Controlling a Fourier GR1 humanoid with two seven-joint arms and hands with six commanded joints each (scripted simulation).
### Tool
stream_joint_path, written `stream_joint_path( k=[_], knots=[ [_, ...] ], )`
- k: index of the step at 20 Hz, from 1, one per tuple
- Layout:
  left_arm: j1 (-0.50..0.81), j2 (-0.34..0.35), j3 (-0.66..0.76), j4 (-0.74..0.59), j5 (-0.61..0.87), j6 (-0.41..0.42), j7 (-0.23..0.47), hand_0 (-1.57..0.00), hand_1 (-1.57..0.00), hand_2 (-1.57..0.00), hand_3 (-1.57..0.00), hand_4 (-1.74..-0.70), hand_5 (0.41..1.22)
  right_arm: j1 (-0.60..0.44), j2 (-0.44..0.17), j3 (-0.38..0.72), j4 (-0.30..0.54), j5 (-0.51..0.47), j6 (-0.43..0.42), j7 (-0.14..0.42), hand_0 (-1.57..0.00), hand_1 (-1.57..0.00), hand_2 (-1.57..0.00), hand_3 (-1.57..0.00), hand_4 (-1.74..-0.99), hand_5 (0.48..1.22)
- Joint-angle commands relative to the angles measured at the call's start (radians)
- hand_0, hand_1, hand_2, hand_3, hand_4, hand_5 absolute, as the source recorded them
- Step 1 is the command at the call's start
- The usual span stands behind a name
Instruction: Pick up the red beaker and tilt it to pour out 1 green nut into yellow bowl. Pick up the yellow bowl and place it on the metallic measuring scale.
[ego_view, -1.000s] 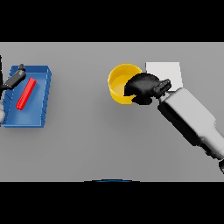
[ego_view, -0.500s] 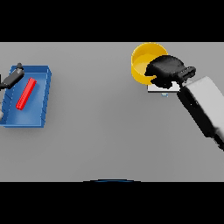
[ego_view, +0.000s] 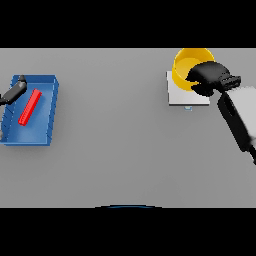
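Observation:
The yellow bowl (ego_view: 187, 67) is at the far right of the table, over the back part of the metallic measuring scale (ego_view: 178, 95). My right hand (ego_view: 209, 76) is shut on the bowl's right rim, its arm coming in from the right side. The red beaker (ego_view: 30, 107) lies flat inside the blue tray (ego_view: 48, 112) at the far left. My left hand (ego_view: 13, 91) shows at the left edge over the tray's back corner; its fingers cannot be read. No green nut is visible.
The blue tray takes up the left edge of the grey table. The scale is a pale square plate with a small display tab at its near edge (ego_view: 188, 107).
My right hand has carried the yellow bowl rightward and toward the far edge, from the table beside the scale to above the scale. The left hand and the beaker stayed put.

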Motion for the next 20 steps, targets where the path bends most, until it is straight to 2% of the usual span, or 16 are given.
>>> stream_joint_path(
  k=[1, 3, 5, 7, 9, 12, 13, 15, 16, 18, 20],
  knots=[
    [-0.005, 0.001, -0.001, 0.002, -0.001, -0.003, 0.002, 0.00, 0.00, 0.00, 0.00, -0.72, 0.681, -0.001, 0.004, -0.003, 0.028, 0.002, -0.010, -0.007, -1.57, -1.57, -1.42, -1.31, -1.741, 1.221],
    [-0.009, -0.002, -0.002, 0.003, 0.003, -0.011, 0.000, 0.00, 0.00, 0.00, 0.00, -0.72, 0.681, -0.016, 0.016, -0.010, 0.085, 0.006, -0.030, -0.012, -1.57, -1.57, -1.40, -1.36, -1.741, 1.221],
    [-0.006, -0.002, 0.001, 0.008, 0.009, -0.017, -0.009, 0.00, 0.00, 0.00, 0.00, -0.72, 0.678, -0.022, 0.030, -0.017, 0.124, 0.003, -0.047, -0.027, -1.57, -1.57, -1.40, -1.35, -1.741, 1.221],
    [-0.010, -0.007, 0.002, 0.021, 0.009, -0.016, -0.017, 0.00, 0.00, 0.00, 0.00, -0.73, 0.675, -0.012, 0.036, -0.018, 0.142, 0.000, -0.061, -0.048, -1.57, -1.57, -1.36, -1.34, -1.741, 1.221],
    [-0.015, -0.009, -0.003, 0.018, 0.001, -0.011, -0.012, 0.00, 0.00, 0.00, 0.00, -0.73, 0.673, -0.011, 0.049, -0.023, 0.163, -0.006, -0.078, -0.062, -1.57, -1.57, -1.34, -1.40, -1.741, 1.221],
    [-0.024, -0.009, -0.005, 0.022, -0.007, -0.007, 0.001, 0.00, 0.00, 0.00, 0.00, -0.72, 0.668, -0.026, 0.055, -0.025, 0.186, -0.009, -0.073, -0.063, -1.46, -1.57, -1.34, -1.45, -1.741, 1.221],
    [-0.026, -0.005, -0.002, 0.027, -0.003, -0.014, -0.008, 0.00, 0.00, 0.00, 0.00, -0.72, 0.667, -0.018, 0.056, -0.025, 0.180, -0.011, -0.077, -0.060, -1.45, -1.50, -1.38, -1.39, -1.734, 1.221],
    [-0.030, -0.007, -0.008, 0.018, -0.007, -0.016, 0.005, 0.00, 0.00, 0.00, 0.00, -0.72, 0.671, -0.023, 0.051, -0.030, 0.185, -0.015, -0.073, -0.065, -1.49, -1.48, -1.45, -1.10, -1.737, 1.221],
    [-0.036, -0.010, -0.007, 0.029, -0.007, -0.015, 0.002, 0.00, 0.00, 0.00, 0.00, -0.72, 0.671, -0.027, 0.057, -0.030, 0.190, -0.011, -0.073, -0.057, -1.44, -1.34, -1.29, -0.99, -1.688, 1.221],
    [-0.022, -0.002, -0.005, 0.009, -0.003, -0.016, 0.006, 0.00, 0.00, 0.00, 0.00, -0.72, 0.668, -0.029, 0.055, -0.027, 0.185, -0.008, -0.062, -0.056, -0.99, -0.88, -0.92, -0.80, -1.629, 1.080],
    [-0.024, -0.011, -0.005, 0.025, -0.004, -0.011, -0.005, 0.00, 0.00, 0.00, 0.00, -0.72, 0.666, -0.035, 0.048, -0.010, 0.193, 0.011, -0.048, -0.049, -0.63, -0.56, -0.66, -0.66, -1.593, 0.987]
  ],
)
